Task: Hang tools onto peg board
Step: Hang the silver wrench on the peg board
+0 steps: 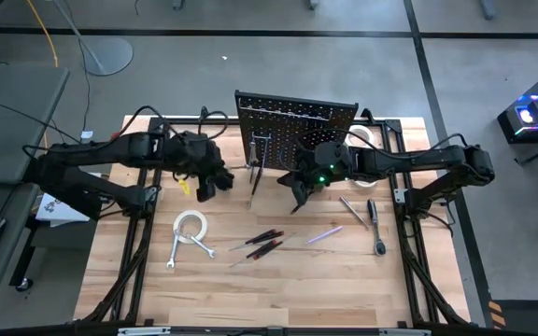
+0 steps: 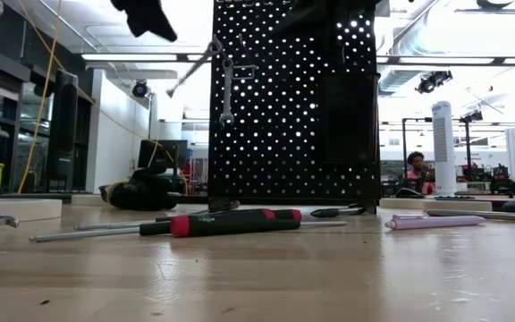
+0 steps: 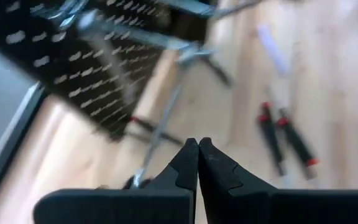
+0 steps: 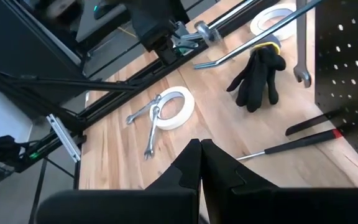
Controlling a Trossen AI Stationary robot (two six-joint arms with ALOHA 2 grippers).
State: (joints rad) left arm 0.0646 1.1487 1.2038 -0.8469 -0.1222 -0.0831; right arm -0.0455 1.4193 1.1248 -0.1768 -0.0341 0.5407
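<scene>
Bright ceiling strips backlight the peg board (image 2: 293, 98), glowing through its holes. The left wrist view is blurred, perhaps by motion; the table (image 2: 257, 277) shows soft glare.

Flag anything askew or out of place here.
One silver tool on the peg board hangs slanted, jutting past the board's edge, while the wrench beside it hangs straight. A black glove also lies on the table.

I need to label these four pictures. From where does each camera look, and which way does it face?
High: above the table, facing down on the peg board; both arms and hands show.
Low: at tabletop height, facing the peg board; the left hand hangs above.
Left wrist: past the shut left hand toward the board.
Right wrist: past the shut right hand toward a tape roll.
Shared: red-handled screwdrivers.
</scene>
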